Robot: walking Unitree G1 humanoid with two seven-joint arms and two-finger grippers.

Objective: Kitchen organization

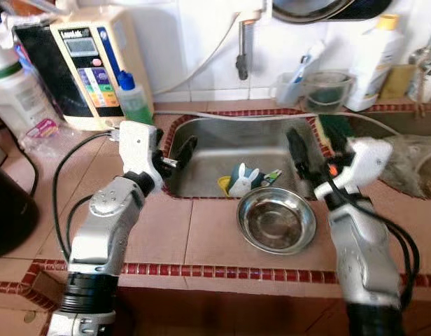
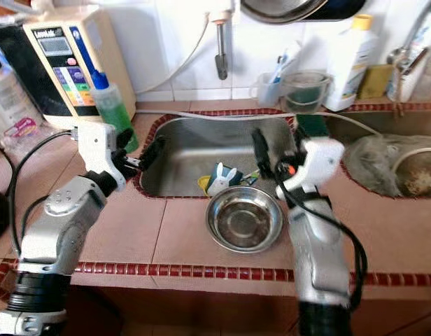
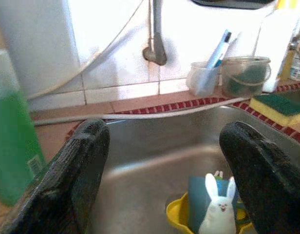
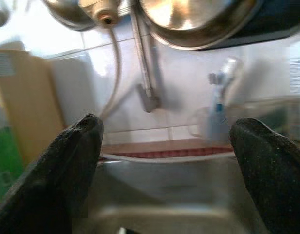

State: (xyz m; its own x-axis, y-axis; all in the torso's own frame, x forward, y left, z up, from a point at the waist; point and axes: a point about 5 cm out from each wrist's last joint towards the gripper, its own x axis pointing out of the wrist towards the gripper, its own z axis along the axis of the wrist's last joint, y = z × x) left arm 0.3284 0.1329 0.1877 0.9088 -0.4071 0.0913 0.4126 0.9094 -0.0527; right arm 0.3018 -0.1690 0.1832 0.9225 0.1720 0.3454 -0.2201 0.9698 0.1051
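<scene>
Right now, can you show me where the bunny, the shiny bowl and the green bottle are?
bunny [image 1: 245, 179], left eye view, on its white body.
bowl [image 1: 276, 221], left eye view, on its inner bottom.
green bottle [image 1: 136, 103], left eye view, on its green body.

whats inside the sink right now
In the sink: a white rabbit-shaped figure against a teal item, in a yellow holder. The sink's near wall hides their bases.

behind the sink
a beige water purifier by the wall; white bottle with yellow cap further right.
</scene>
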